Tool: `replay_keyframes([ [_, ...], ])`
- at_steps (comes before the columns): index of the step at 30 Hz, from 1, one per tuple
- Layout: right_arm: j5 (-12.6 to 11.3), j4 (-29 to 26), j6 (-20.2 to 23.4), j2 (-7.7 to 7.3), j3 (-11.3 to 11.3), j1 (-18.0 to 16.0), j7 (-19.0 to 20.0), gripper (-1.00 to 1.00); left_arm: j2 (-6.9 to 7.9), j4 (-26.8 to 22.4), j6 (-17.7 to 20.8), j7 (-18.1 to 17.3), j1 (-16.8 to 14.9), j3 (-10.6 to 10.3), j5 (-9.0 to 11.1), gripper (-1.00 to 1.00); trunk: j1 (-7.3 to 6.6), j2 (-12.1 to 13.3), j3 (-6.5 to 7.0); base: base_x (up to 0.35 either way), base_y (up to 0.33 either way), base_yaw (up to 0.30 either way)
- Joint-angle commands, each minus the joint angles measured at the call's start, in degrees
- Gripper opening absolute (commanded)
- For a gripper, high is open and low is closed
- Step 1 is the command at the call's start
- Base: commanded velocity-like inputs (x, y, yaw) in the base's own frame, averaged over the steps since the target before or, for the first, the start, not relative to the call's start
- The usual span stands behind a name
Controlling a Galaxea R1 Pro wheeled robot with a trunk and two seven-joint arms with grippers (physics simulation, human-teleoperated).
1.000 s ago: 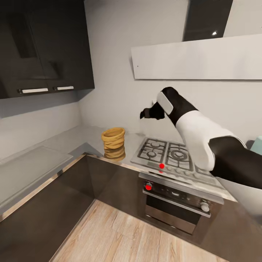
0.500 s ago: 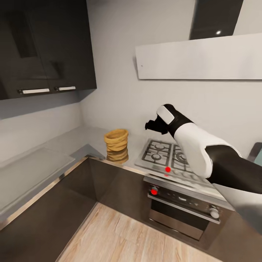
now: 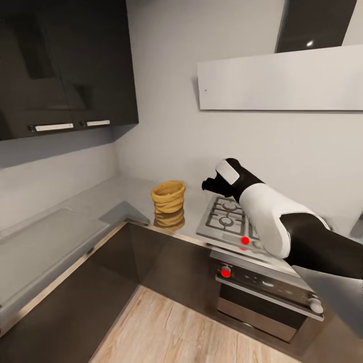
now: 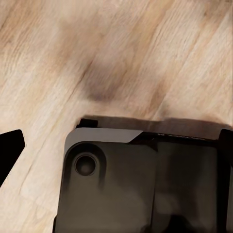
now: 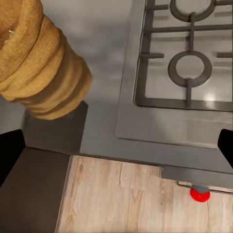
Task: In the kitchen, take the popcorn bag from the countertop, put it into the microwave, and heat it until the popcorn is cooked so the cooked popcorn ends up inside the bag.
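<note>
- Popcorn bag (image 3: 168, 198) is sitting upright on the grey surface (image 3: 101, 201) in the corner of the kitchen, just beside the gas hob (image 3: 229, 222) and apart from it; no brand, label or writing can be read on the bag or anywhere else.
- Dark wall cabinets (image 3: 65, 65) are hanging above the corner, and a pale hood panel (image 3: 282, 83) is hanging over the hob.
- Wooden floor (image 3: 181, 333) is showing below the dark cabinet fronts; in the left wrist view it is lying beneath a dark part of the robot's base (image 4: 141, 184).
- Steel built-in oven (image 3: 267, 292) is sitting under the hob, with red marks on its front edge and knob.
- Right arm is reaching out over the hob, with the right hand (image 3: 212, 184) hovering near the bag and not touching it.
- In the right wrist view, the bag's wrinkled tan side (image 5: 39, 63) is standing beside the hob's black grates (image 5: 189, 53); the right hand's dark fingertips (image 5: 9, 153) are spread wide at the frame edges, gripping nothing.
- Left hand: both dark fingertips are showing, spread wide at the frame edges, so it is open.
</note>
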Motion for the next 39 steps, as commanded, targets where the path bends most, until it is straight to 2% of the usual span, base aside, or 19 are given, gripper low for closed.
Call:
replay_keyframes([
  [1, -0.4, -0.1, 0.1, 0.02, 0.1, 0.0, -0.5, 1.0, -0.04, 0.0, -0.2, 0.0, -0.1, 0.3, 0.2, 1.0, 0.06, -0.1, -0.13, 0.202, 0.311, 0.0],
  [6, -0.3, 0.0, 0.5, 0.02, 0.3, 0.2, -0.5, 1.0, -0.05, 0.0, -0.2, 0.0, -0.1, 0.3, 0.1, 1.0, 0.06, -0.1, -0.13, 0.192, 0.302, 0.0],
  [13, -0.3, -0.1, 3.2, 0.02, 0.5, 0.2, 0.4, 1.0, -0.06, 0.0, -0.2, 0.0, -0.1, 0.2, 0.1, 1.0, 0.06, -0.1, -0.13, 0.027, 0.043, 0.0],
  [22, -0.3, -0.1, 3.4, 0.02, 0.5, 0.3, 0.5, 1.0, -0.06, 0.0, -0.8, 0.0, 1.1, 0.0, 0.1, 1.0, 0.06, -0.1, -0.13, 0.081, 0.191, 0.0],
  [30, -0.3, -0.1, 3.4, 0.02, 0.5, 0.3, 0.6, 1.0, -0.06, 0.0, -1.1, 0.0, 1.2, -0.2, 0.0, 1.0, 0.06, -0.1, -0.13, 0.03, 0.028, 0.0],
  [39, -0.3, -0.1, 3.2, 0.02, 0.5, 0.3, 1.5, 1.0, -0.1, 0.0, -1.2, 0.1, 1.2, -0.2, 0.0, 1.0, 0.06, -0.1, -0.13, 0.249, 0.0, 0.0],
])
